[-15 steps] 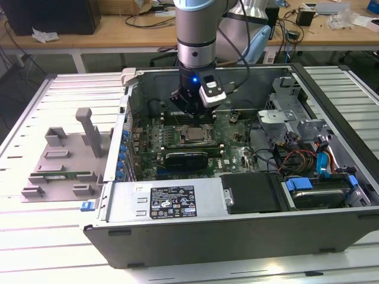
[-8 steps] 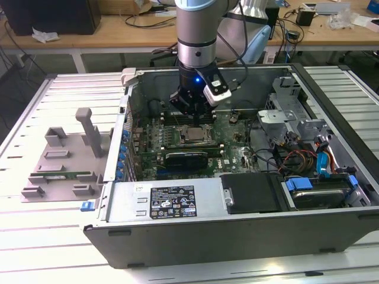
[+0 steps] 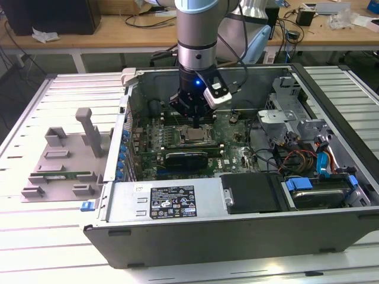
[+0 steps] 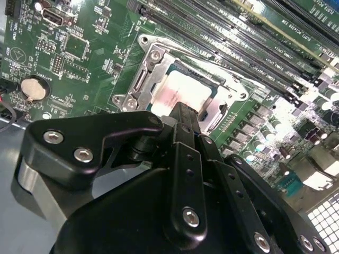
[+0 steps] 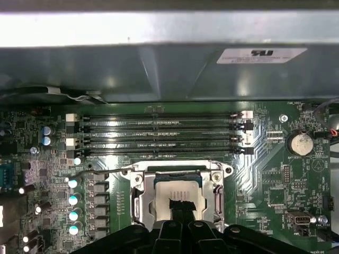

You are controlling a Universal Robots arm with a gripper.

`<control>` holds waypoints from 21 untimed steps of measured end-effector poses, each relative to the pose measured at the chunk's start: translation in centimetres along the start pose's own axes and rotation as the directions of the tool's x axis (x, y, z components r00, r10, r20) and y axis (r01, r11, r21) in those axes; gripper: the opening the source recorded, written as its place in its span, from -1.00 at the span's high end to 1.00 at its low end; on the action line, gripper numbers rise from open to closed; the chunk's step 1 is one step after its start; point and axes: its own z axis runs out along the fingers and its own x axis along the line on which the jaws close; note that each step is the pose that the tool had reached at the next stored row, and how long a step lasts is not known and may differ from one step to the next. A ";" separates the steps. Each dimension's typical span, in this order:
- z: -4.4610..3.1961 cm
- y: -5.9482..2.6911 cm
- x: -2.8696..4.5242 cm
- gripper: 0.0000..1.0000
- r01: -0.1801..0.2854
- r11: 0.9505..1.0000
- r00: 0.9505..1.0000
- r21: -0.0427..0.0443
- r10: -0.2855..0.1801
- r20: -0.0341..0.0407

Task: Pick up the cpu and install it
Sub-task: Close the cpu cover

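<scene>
The cpu, a flat square chip with a shiny silver top, lies flat inside the silver metal-framed socket on the green motherboard of an open computer case. My gripper hangs straight over it. Its black fingers are drawn together into one narrow tip that sits at the middle of the chip's top. I cannot tell whether the tip touches the chip. The socket's frame lies flat around the chip.
Long black memory slots run just beyond the socket, with the case wall behind them. A coin battery sits on the board. A grey fixture holding a green memory stick lies at the exterior view's left; cables and drive bays are at its right.
</scene>
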 end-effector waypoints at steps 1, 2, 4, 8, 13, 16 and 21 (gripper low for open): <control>0.02 -0.05 0.00 0.79 0.001 1.000 1.000 0.000 -0.001 0.000; 0.03 -0.08 0.00 0.79 0.001 1.000 1.000 0.000 -0.001 0.000; 0.06 -0.12 0.00 0.79 0.003 1.000 1.000 0.000 -0.003 0.000; 0.33 -0.15 0.52 0.79 0.005 1.000 1.000 0.000 -0.005 0.000; 0.83 -0.18 1.64 0.79 0.014 1.000 1.000 0.000 -0.014 0.000; 1.20 -0.27 1.83 0.79 0.049 0.999 0.999 -0.001 -0.049 -0.001; 1.27 -0.28 1.88 0.79 0.079 0.997 0.997 -0.002 -0.079 -0.001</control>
